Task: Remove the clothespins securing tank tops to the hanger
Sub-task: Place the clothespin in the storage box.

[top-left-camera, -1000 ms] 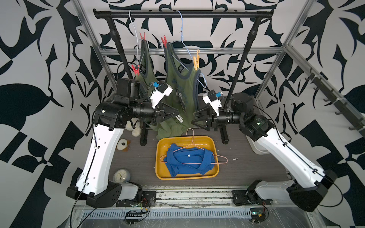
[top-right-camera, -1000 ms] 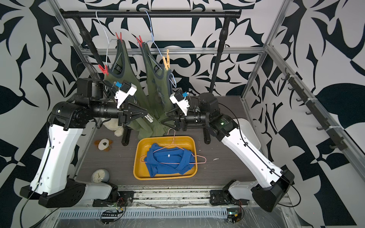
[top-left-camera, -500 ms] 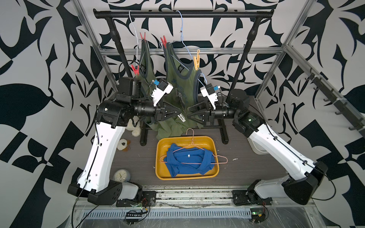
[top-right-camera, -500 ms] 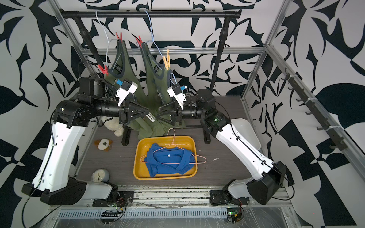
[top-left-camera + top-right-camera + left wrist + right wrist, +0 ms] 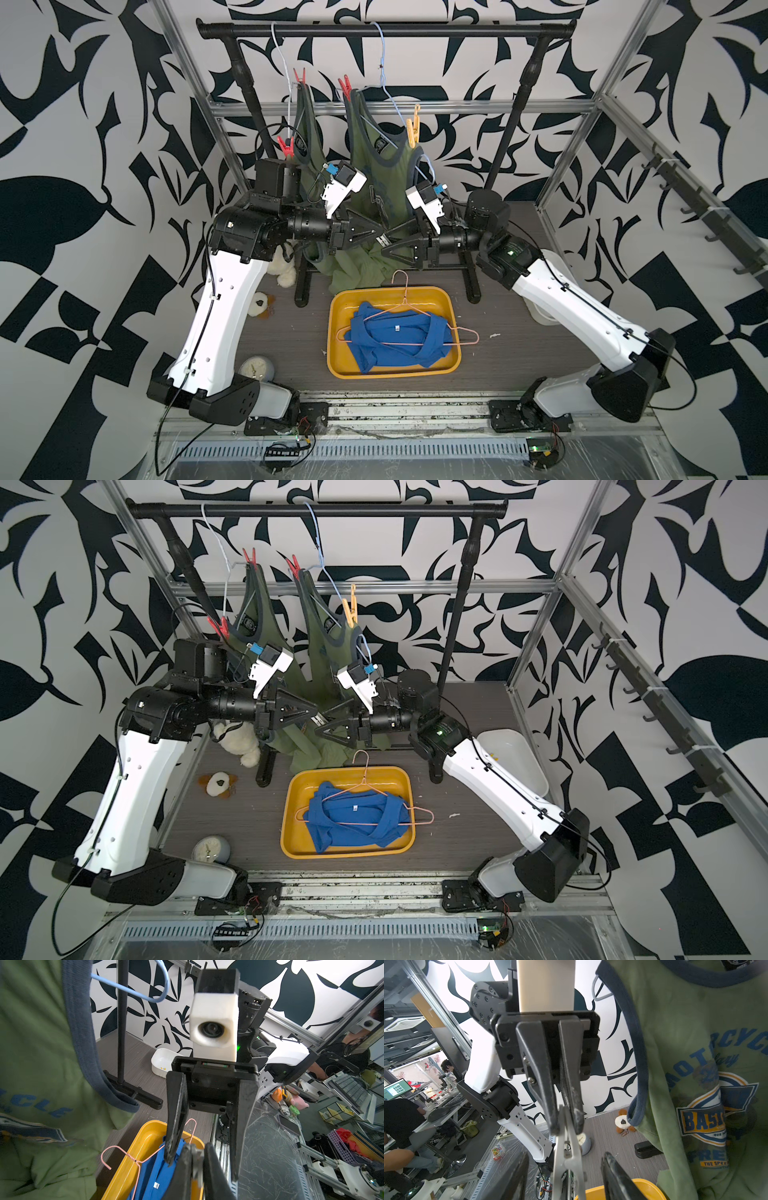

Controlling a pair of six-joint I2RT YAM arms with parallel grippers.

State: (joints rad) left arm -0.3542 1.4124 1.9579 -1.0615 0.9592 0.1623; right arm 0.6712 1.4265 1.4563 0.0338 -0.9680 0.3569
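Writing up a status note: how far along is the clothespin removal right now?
Done: the blue top lies in the yellow tray, no pin showing. In hand: the left gripper is shut on a grey clothespin, with the right gripper open around it. Left: three red clothespins and one yellow one clip the two green tops on the rail.

Yellow tray (image 5: 337, 316) at centre of the dark tabletop (image 5: 519, 357). Black garment rack (image 5: 457, 30) at its twelve o'clock. White plush toy (image 5: 282, 270) at ten, small brown-and-white toy (image 5: 259, 302) at nine, round clock (image 5: 254, 368) at eight, white bin (image 5: 515, 758) towards two.
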